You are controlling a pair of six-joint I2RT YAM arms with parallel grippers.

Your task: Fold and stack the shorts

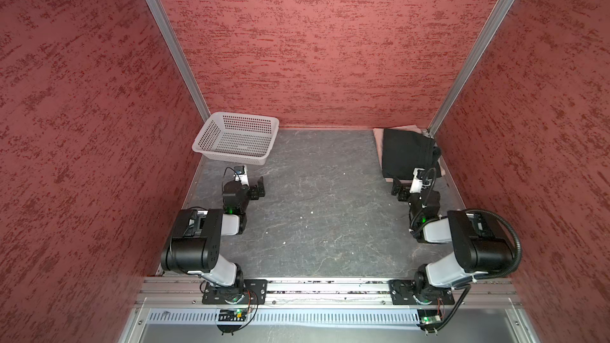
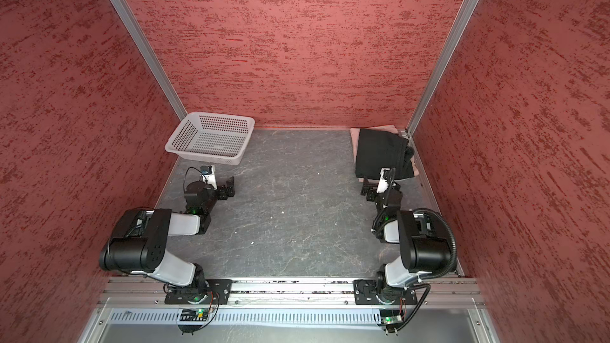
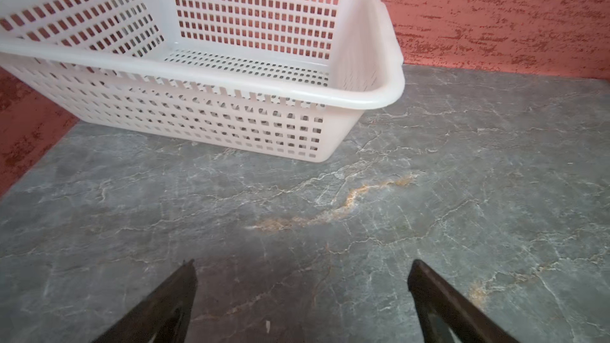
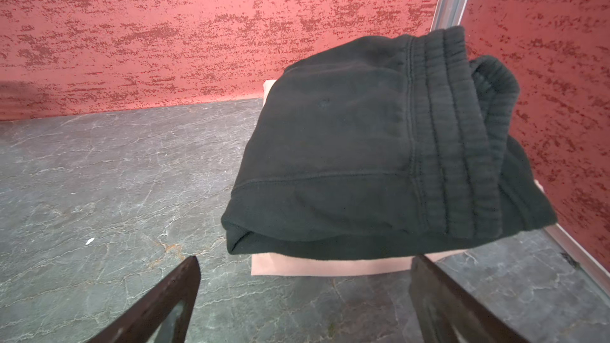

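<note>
The black shorts [image 1: 407,155] [image 2: 381,153] lie folded on top of the folded pink shorts [image 1: 378,141] [image 2: 355,135] in the table's far right corner. Only a pink rim shows around the black pair. In the right wrist view the black shorts [image 4: 363,160] with their ribbed waistband cover the pink shorts [image 4: 330,263]. My right gripper [image 1: 398,191] [image 4: 305,259] is open just in front of the stack, apart from it and holding nothing. My left gripper [image 1: 259,188] [image 3: 302,263] is open over bare table near the basket.
A white perforated basket [image 1: 244,115] [image 3: 198,70], with nothing in it, stands at the far left against the wall. Red textured walls close in three sides, with aluminium posts [image 1: 462,70] in the corners. The grey marbled table [image 1: 313,209] stretches between the arms.
</note>
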